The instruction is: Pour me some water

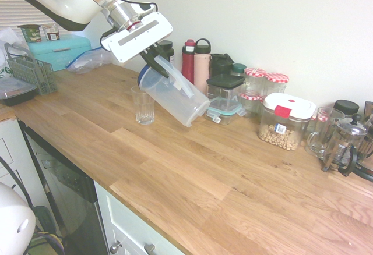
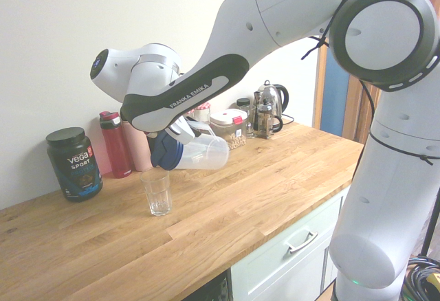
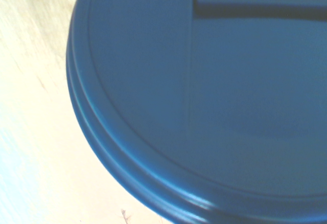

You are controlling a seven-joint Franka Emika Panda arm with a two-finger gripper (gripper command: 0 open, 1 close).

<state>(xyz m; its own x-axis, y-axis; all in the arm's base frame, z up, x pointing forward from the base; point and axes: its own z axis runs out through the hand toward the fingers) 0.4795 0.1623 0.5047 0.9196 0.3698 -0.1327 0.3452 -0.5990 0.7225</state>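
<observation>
Overhead, the jaws clasp the handle of a tilted clear pitcher point(image 1: 178, 95), likely rigid, top-heavy when full and best held there; its lid end leans over a probably fragile glass point(image 1: 144, 110). The wrist view shows the blue lid point(image 3: 204, 106) closely, not the glass

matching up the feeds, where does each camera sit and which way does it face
First exterior view: above the counter, looking down toward the wall; arm enters top left, pincer shut on the pitcher.
Second exterior view: opposite side, looking along the counter; arm from the right.
Wrist view: on the wrist, close on the blue lid; no robot parts.
Both exterior views share the glass.
</observation>
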